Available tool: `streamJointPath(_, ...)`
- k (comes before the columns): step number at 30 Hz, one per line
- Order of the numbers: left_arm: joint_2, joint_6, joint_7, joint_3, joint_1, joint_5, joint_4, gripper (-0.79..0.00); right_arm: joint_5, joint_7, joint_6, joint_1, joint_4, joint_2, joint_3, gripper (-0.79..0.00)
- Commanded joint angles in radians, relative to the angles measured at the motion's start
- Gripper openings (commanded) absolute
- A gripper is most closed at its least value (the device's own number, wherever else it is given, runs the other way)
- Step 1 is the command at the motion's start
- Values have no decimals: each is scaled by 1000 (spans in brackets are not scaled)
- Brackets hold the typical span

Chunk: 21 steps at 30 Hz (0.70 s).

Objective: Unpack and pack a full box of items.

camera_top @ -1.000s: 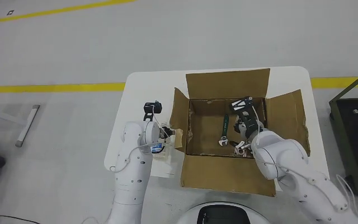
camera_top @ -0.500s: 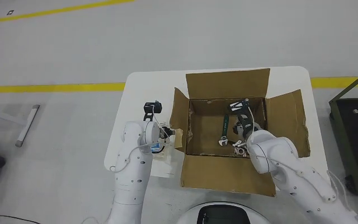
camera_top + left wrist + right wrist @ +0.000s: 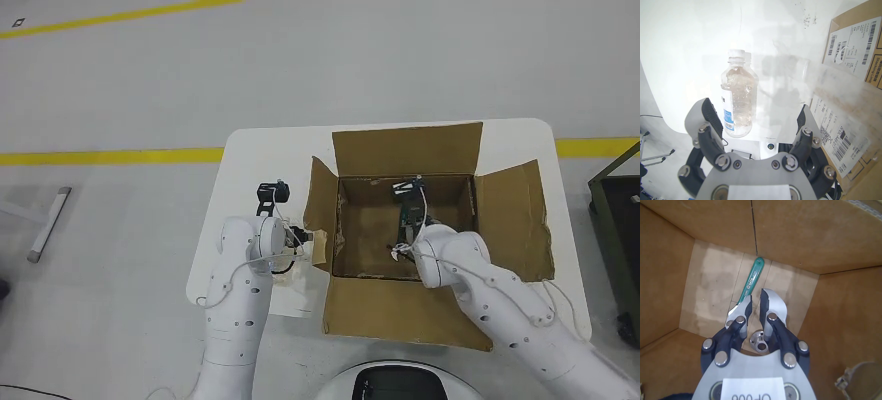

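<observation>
The open cardboard box [image 3: 405, 150] stands on the white table [image 3: 270, 160]. On its floor lies a green-handled wrench [image 3: 753, 275], with a round metal flange [image 3: 759, 342] near it. My right gripper [image 3: 755, 296] hangs inside the box just above the wrench's metal end, fingers nearly together and holding nothing. In the top view this gripper [image 3: 408, 222] is mid-box. Outside the box's left wall, a clear water bottle [image 3: 737, 98] lies on the table. My left gripper [image 3: 755, 106] is open above the bottle's lower end, not touching it.
A blurred clear plastic object [image 3: 829, 83] rests against the labelled box wall [image 3: 848, 123] beside the bottle. A brownish round torn patch shows on a box wall. A dark rack [image 3: 620, 220] stands past the table's right edge.
My right arm has swung leftward across the box, from the right side to over the wrench. The left arm has stayed put, but the bottle has rolled a little.
</observation>
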Motion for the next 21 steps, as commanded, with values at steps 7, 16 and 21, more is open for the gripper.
streamJointPath(7, 0, 0, 0, 0, 0, 0, 0, 0, 17, -14, -2, 34, 85, -26, -20, -483)
streamJointPath(16, 0, 0, 0, 0, 0, 0, 0, 0, 22, -25, 2, 63, 160, -52, -38, -480)
streamJointPath(21, 0, 0, 0, 0, 0, 0, 0, 0, 22, -29, 4, 71, 190, -65, -45, -459)
